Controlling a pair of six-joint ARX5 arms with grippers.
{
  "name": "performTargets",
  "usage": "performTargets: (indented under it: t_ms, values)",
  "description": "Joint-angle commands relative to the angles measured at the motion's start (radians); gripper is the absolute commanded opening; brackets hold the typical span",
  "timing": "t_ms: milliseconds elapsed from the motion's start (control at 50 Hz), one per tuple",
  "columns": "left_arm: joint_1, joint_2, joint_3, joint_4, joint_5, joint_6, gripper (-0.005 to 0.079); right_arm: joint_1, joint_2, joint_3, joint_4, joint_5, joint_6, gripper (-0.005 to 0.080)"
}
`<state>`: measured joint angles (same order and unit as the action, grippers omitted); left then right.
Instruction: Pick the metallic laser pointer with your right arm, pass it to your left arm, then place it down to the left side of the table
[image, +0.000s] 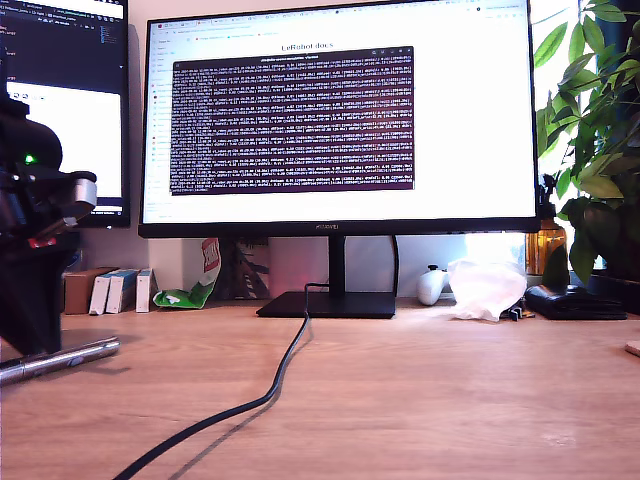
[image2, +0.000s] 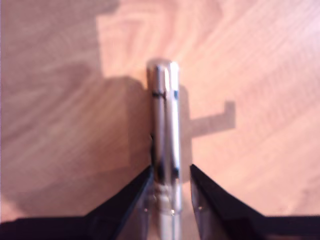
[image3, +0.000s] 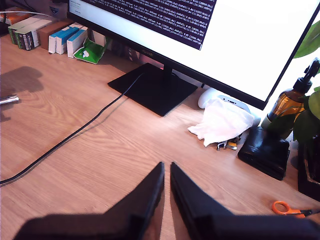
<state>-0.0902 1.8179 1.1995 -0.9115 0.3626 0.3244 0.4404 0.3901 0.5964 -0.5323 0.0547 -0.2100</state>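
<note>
Silver metal laser pointer (image2: 165, 125) lies on your wood-grain bench (image: 420, 400) between first end effector (image2: 170, 187) fingers, not clamped.

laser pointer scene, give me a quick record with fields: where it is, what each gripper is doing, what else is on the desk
laser pointer: lying on the table at the exterior view's left edge, between my first gripper's fingers
first gripper: down at the pointer, fingers either side of the barrel; contact not clear
second gripper: nearly closed, holding nothing, above bare table
black cable: runs from the monitor stand toward the exterior view's bottom
other items: white tissue, black wallet, orange scissors
</note>
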Motion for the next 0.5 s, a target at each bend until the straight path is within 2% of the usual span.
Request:
performTargets:
  t_ms: [0,160,320,480]
  values:
    - [-0.003,0.000,0.017,-0.019,0.020,0.007,0.0205,0.004,-0.003,-0.019,0.005,-0.004,0.005,-0.0013]
    - [-0.003,0.000,0.069,-0.063,0.087,0.007,0.0203,0.004,-0.003,-0.019,-0.003,-0.004,0.005,-0.0013]
    - [-0.003,0.000,0.122,-0.111,0.094,0.007,0.0188,0.004,-0.003,-0.019,-0.004,-0.004,0.018,-0.0013]
    - [0.000,-0.012,0.140,-0.127,0.098,0.016,-0.0019,0.004,-0.003,-0.019,-0.004,-0.039,0.100,-0.0013]
